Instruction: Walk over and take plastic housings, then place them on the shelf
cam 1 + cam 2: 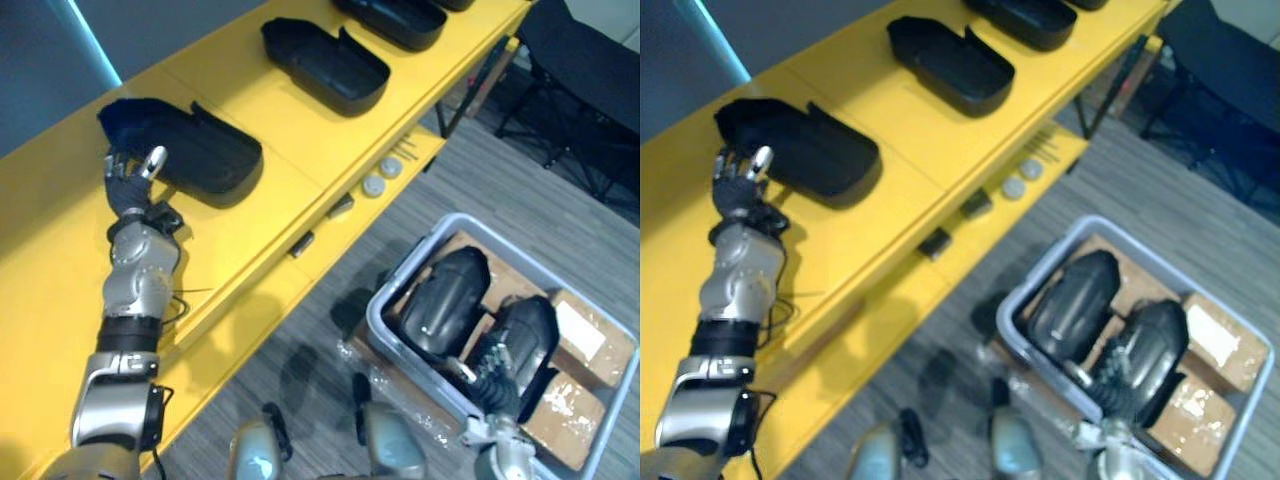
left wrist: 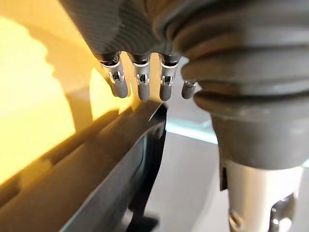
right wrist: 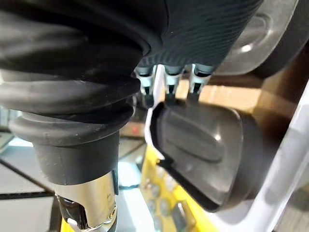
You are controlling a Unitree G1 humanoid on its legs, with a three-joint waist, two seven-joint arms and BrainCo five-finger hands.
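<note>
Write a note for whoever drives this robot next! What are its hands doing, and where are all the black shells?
Left hand: open, with straight fingers at the end of the nearest housing on the yellow shelf.
Right hand: down in the grey bin, on the right bin housing. Its grip cannot be made out.
Done: at least three housings lie in a row on the shelf, the nearest one, the second housing and the third housing.
Left: the right bin housing and the left bin housing are both in the bin. They probably need lifting onto the shelf next.
</note>
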